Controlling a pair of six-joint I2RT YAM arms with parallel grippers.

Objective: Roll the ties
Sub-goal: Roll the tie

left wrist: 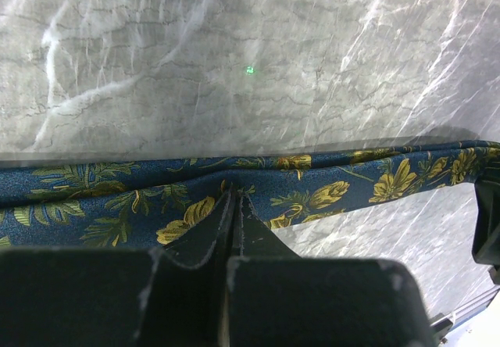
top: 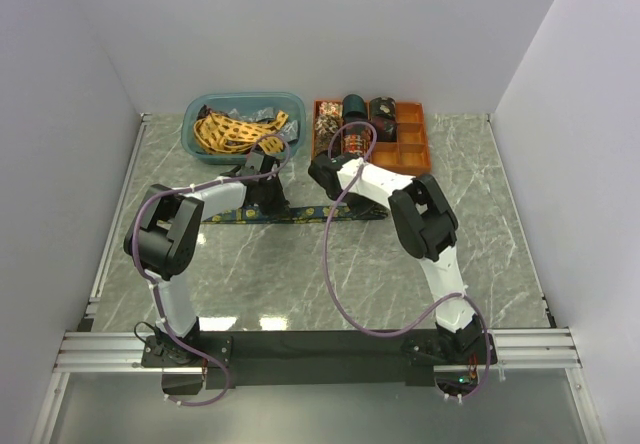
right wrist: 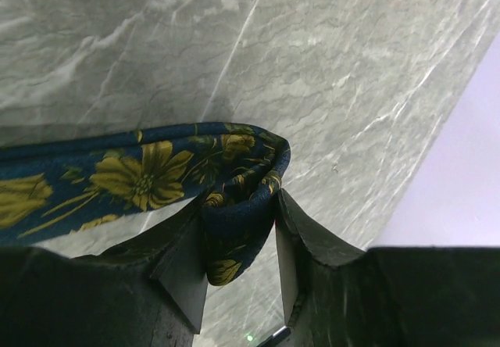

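Note:
A dark navy tie (top: 365, 212) with gold flowers lies flat across the middle of the table, running left to right. My left gripper (top: 277, 202) is down on its middle. In the left wrist view the fingers (left wrist: 233, 194) are shut, tips pinching a pucker in the tie (left wrist: 328, 175). My right gripper (top: 335, 199) is just to the right on the same tie. In the right wrist view it (right wrist: 240, 202) holds a folded-over end of the tie (right wrist: 141, 171) between its fingers, and the fabric fills the gap.
A teal bin (top: 196, 136) at the back left holds a yellow lattice tie (top: 225, 129) and other fabric. An orange compartment tray (top: 415, 149) at the back right holds several rolled ties (top: 352, 104). White walls close in the table on three sides.

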